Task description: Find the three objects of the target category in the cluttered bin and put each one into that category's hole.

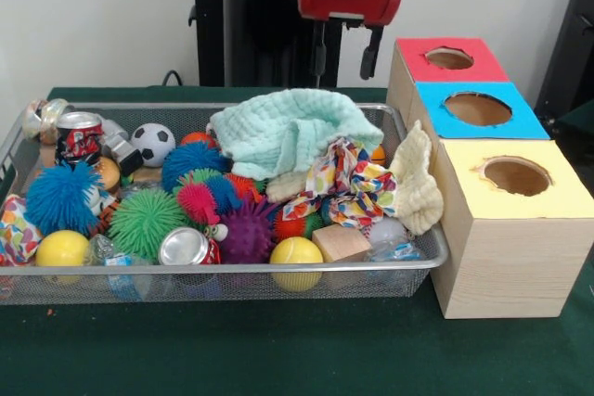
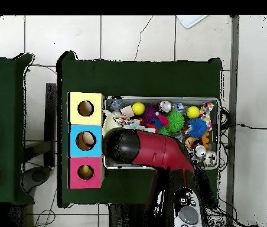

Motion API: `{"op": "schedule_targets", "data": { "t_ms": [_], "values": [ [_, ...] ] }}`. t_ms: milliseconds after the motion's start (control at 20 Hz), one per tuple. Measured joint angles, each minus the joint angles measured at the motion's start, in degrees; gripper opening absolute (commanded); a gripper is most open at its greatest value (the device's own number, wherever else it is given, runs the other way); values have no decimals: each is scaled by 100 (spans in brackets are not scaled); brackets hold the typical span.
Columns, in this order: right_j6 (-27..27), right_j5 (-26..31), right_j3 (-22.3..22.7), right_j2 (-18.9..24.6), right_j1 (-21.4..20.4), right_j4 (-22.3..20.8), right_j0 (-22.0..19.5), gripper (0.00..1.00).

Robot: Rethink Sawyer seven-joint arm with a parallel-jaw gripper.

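The wire mesh bin (image 1: 278,273) is full of clutter, and no plush animal shows in it. It also shows in the overhead view (image 2: 159,98). My gripper (image 1: 343,71) hangs above the bin's far rim, left of the red-topped box (image 1: 422,67). Its two black fingers (image 1: 318,55) stand apart with nothing between them. The red box's round hole (image 1: 449,57) shows dark in the front view. In the overhead view something pale yellow shows inside the hole (image 2: 85,172). There my red arm (image 2: 153,151) covers the gripper and part of the bin.
A blue-topped box (image 1: 501,118) and a yellow-topped box (image 1: 548,197) stand in a row with the red one, right of the bin. The bin holds spiky balls (image 1: 61,197), a mint cloth (image 1: 292,132), a patterned cloth (image 1: 348,183), cans (image 1: 184,246), yellow balls (image 1: 296,252) and a small football (image 1: 153,143).
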Motion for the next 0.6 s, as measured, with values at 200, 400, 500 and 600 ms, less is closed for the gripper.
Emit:
{"op": "schedule_targets", "data": {
  "t_ms": [200, 400, 500, 600],
  "values": [
    [0, 0, -4, 1, 17, 0, -111, 100],
    [0, 1, -49, 30, 88, -7, -417, 100],
    [0, 0, -115, 77, 179, -13, -735, 100],
    [0, -1, -187, 126, 265, -61, -1007, 100]
  ]
}}
